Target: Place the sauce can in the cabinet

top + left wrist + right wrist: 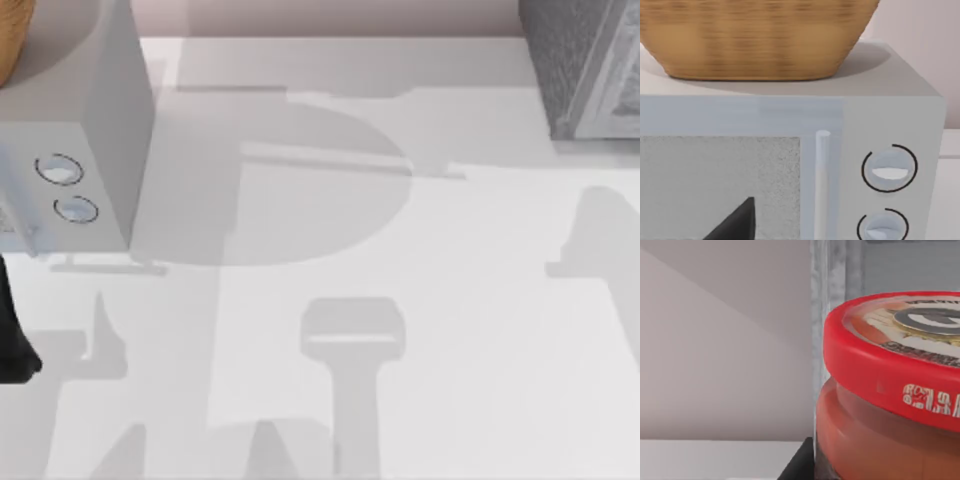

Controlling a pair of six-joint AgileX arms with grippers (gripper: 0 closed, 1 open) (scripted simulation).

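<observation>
Sauce can (890,390) close before cabinet (835,315)

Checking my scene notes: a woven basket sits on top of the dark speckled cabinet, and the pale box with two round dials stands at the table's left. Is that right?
Not quite. The woven basket sits on top of the pale box with two round dials, not on the dark speckled cabinet, as the left wrist view shows. The rest holds: in the top view that pale box stands at the table's left.
</observation>
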